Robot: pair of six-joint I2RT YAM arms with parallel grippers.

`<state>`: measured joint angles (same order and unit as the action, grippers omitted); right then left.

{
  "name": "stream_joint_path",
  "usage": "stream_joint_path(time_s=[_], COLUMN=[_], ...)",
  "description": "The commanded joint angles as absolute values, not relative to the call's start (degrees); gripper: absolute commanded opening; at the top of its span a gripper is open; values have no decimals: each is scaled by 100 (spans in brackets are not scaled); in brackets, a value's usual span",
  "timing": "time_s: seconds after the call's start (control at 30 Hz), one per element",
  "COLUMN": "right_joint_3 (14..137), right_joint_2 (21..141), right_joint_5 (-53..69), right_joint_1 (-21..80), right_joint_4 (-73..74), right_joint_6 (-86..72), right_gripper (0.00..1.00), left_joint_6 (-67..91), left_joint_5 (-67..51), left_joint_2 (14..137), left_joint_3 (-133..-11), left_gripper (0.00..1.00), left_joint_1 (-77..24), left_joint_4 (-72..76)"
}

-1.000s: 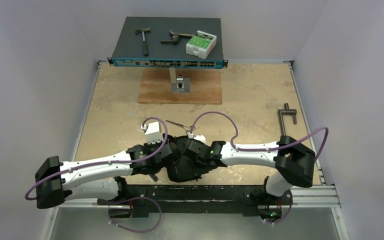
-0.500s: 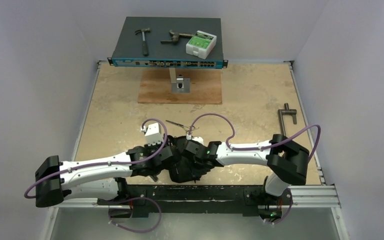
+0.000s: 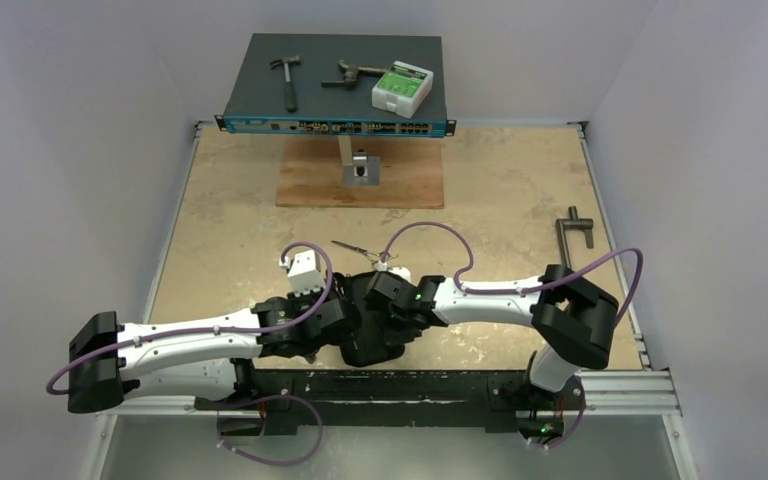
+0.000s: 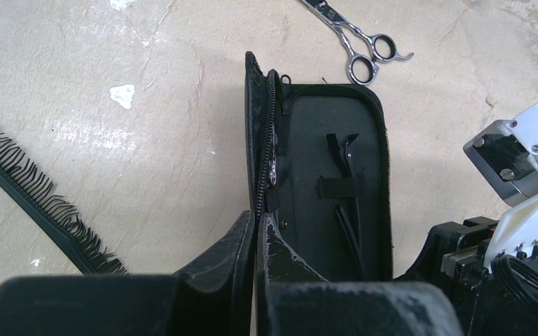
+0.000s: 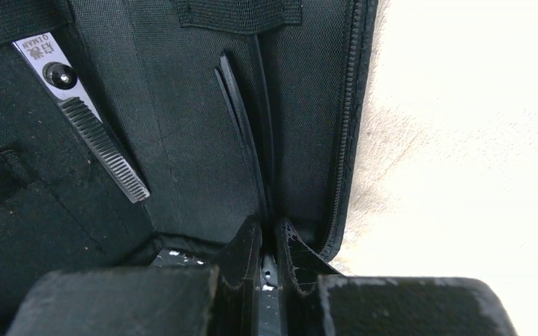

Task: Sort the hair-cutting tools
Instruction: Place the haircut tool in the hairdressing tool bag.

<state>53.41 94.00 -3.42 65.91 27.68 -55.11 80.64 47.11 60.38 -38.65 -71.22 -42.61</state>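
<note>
A black zip case lies open near the table's front edge. My left gripper is shut on the case's raised flap edge, holding it upright. My right gripper is inside the case, shut on the rear end of a thin black hair clip, whose tip lies short of a strap. One pair of silver scissors sits in the case. The other pair of scissors lies on the table beyond the case and also shows in the top view. The black comb lies on the table left of the case.
A grey T-shaped bar lies at the right of the table. At the back, a raised blue-fronted shelf carries a hammer, a rusty tool and a white-green box, above a wooden board.
The left wrist has drawn slightly toward the near edge, the right wrist slightly away from it, and the right forearm has shifted left. The scissors on the table have not moved.
</note>
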Motion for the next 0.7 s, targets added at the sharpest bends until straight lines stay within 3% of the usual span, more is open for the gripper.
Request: stream_joint_path(time_s=[0.0,0.67], right_joint_3=[5352,5743], right_joint_2=[9345,9763], right_joint_5=[-392,-552], right_joint_1=[6557,6384], right_joint_4=[2731,2720], right_joint_6=[-5594,-5927], right_gripper=[0,0], left_joint_6=[8238,8177], left_joint_5=[4869,4913], left_joint_2=[5997,5958], left_joint_3=[-3876,-3842], left_gripper=[0,0], left_joint_1=[-7189,-7430], left_joint_4=[-4119,-3987])
